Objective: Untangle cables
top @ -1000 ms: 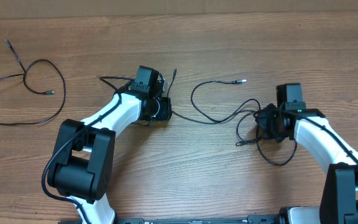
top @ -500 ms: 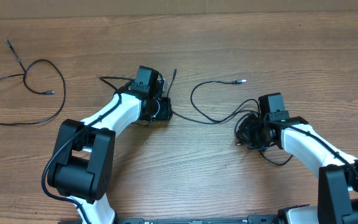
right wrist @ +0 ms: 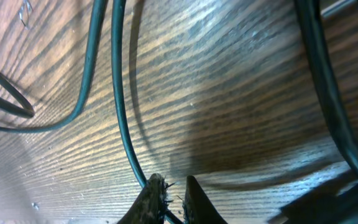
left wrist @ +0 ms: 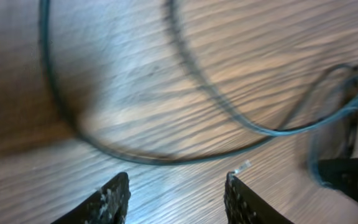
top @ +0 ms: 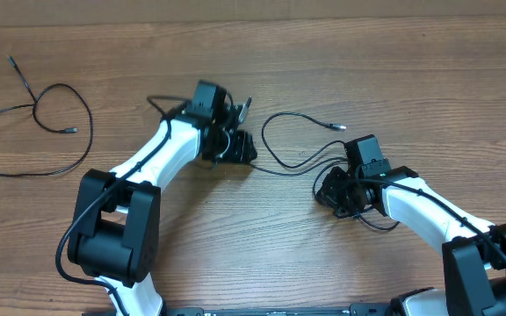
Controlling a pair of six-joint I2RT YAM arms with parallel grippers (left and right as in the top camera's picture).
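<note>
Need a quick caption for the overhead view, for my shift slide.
Right gripper pinches the tangled cables mid-table, left gripper open nearby; a loose cable lies apart, far left.

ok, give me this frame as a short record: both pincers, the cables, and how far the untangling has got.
left pincer: open, holding nothing
right pincer: shut on a thin cable
far-left cable: lies alone on the table, apart from both arms
middle cable: loops from between the arms over to the right pincer
untangling: not finished, cables are bunched at the right pincer
</note>
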